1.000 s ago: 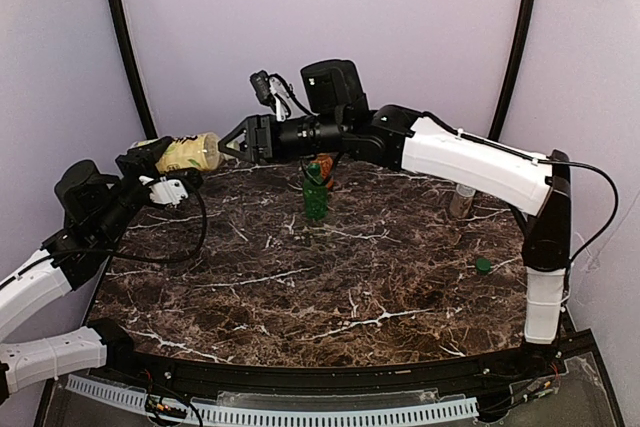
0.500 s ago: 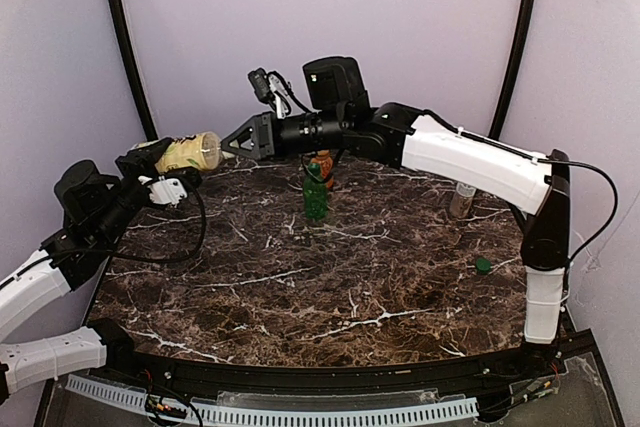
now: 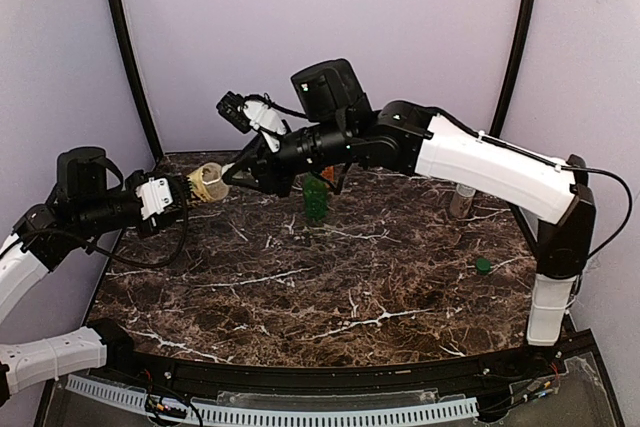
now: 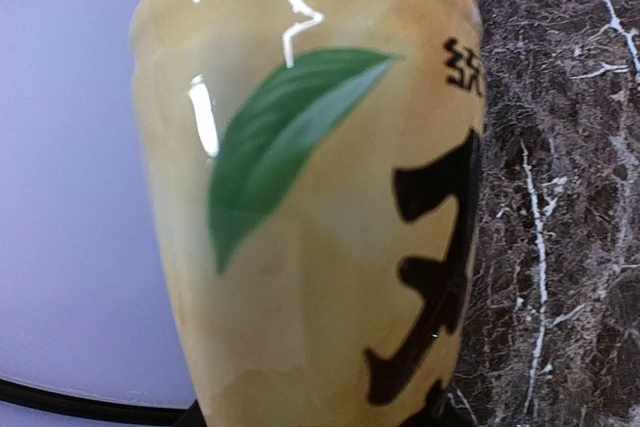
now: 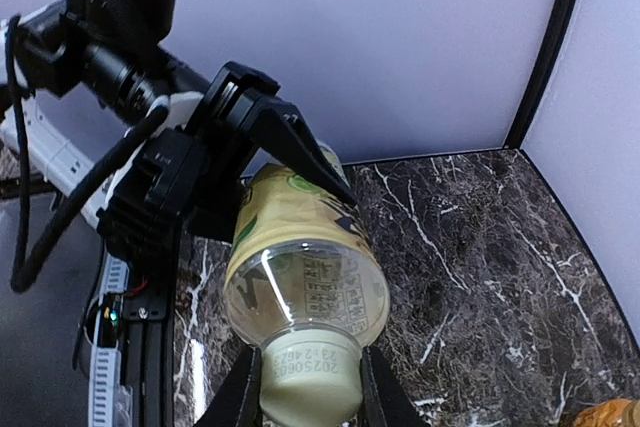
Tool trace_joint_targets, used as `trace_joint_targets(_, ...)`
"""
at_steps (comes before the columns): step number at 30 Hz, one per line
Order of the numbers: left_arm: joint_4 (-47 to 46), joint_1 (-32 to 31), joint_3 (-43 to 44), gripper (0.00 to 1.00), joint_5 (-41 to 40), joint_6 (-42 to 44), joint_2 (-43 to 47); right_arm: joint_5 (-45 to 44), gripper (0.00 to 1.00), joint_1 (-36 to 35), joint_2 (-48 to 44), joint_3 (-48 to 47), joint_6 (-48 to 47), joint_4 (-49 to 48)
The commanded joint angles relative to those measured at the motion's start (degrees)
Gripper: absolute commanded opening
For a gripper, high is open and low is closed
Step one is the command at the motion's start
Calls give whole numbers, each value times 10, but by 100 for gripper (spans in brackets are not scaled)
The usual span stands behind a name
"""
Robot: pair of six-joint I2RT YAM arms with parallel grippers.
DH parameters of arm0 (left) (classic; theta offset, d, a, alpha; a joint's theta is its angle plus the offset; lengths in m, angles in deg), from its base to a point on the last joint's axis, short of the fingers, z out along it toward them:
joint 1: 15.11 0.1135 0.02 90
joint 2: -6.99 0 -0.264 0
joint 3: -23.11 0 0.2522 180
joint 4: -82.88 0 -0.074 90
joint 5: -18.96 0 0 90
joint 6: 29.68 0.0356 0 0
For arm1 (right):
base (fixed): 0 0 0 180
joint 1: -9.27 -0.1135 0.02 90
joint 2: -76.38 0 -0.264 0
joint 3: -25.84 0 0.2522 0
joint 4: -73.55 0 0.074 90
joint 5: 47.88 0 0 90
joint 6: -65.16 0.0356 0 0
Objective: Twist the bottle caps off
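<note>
Top view, bottle in hand: the yellow bottle (image 3: 208, 182) is held off the table (image 3: 350, 287) at the back left, lying on its side with its mouth towards the right arm.
Top view, left gripper (image 3: 185, 190): clamped around the bottle's body.
Top view, right gripper (image 3: 232, 179): at the bottle's mouth end; from here I cannot tell whether the fingers grip.
Top view, other bottles: the green bottle (image 3: 316, 202) stands mid-table, uncapped as far as I can tell, with the orange bottle (image 3: 327, 175) mostly hidden behind it. The clear bottle (image 3: 461, 202) stands at the right, and a loose green cap (image 3: 483, 266) lies nearer the front right.
Left wrist view: the yellow bottle's label fills the picture, with a green leaf and black characters. The marble table shows at the right, and the gripper's own fingertips just show at the bottom edge.
Right wrist view, cap (image 5: 310, 382): pale, printed with a date code and facing the camera, with the bottle body running away behind it.
Right wrist view, right gripper: its fingers (image 5: 243, 397) press against both sides of the cap, so it looks clenched on it.
Right wrist view, left gripper: black fingers wrapped over the far half of the bottle.
Step, by my judgement: unscrewing the yellow bottle's cap, with grip taken and the turn under way.
Next move calls for: rotating the right wrist further about the bottle's long axis while the left holds firm, then drawing the cap straight off.
</note>
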Motion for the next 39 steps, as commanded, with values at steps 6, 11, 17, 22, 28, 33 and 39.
trace_joint_targets(6,176,-13,56,18,293,-51,-17,9,0,-77,-40,77,-368,42)
trace_joint_targets(11,179,-13,51,18,339,-107,-23,-83,0,-110,-42,105,-514,60)
trace_joint_targets(17,171,-13,49,18,380,-154,-26,-146,0,-122,-47,119,-621,65)
trace_joint_targets(22,173,-13,50,17,371,-145,-26,-163,0,-121,-52,129,-654,59)
trace_joint_targets(28,180,-13,44,17,362,-140,-22,-175,57,-122,-89,165,-602,-22)
trace_joint_targets(33,179,-13,37,16,350,-136,-18,-128,83,-122,-161,216,-521,-105)
trace_joint_targets(39,141,-13,17,16,318,-141,-11,-93,98,-110,-222,250,-360,-145)
